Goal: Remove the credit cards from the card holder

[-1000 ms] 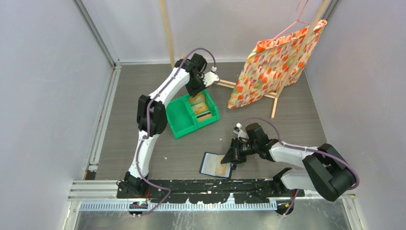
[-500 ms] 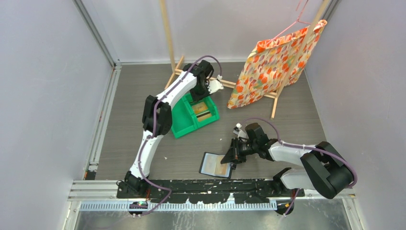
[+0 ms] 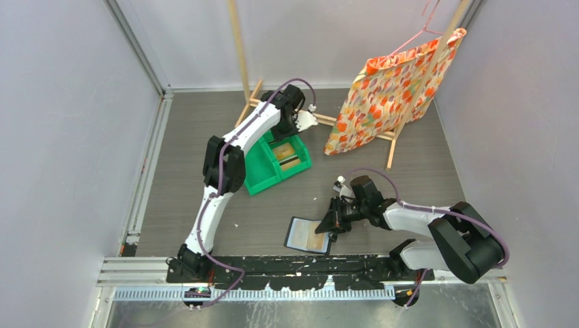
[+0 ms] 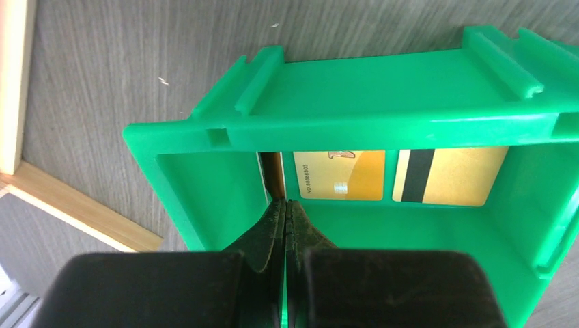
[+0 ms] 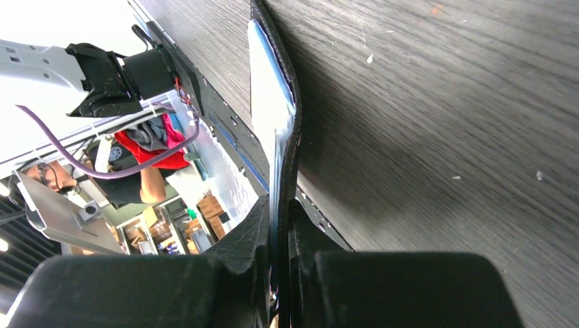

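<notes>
My left gripper [image 4: 285,201] is shut inside the right compartment of the green bin [image 4: 382,126], with a brown credit card [image 4: 274,174] edge-on at its tips. Two golden credit cards lie flat on the bin floor, one with a chip and number and one with a dark stripe [image 4: 450,176]. In the top view the left gripper [image 3: 285,135] is at the bin's far end [image 3: 263,178]. My right gripper [image 3: 332,229] is shut on the right edge of the open dark card holder [image 3: 300,236], which has a tan card [image 3: 316,240] in it. The right wrist view shows the holder [image 5: 266,96] edge-on between the jaws [image 5: 280,201].
An orange flowered cloth [image 3: 396,89] hangs on a hanger at the back right over a wooden rack [image 3: 321,119]. A wooden bar [image 4: 75,208] lies just beyond the bin. Grey walls close in both sides, and a black rail [image 3: 293,263] runs along the near edge.
My left gripper has moved lower into the compartment. The right gripper and card holder have not moved.
</notes>
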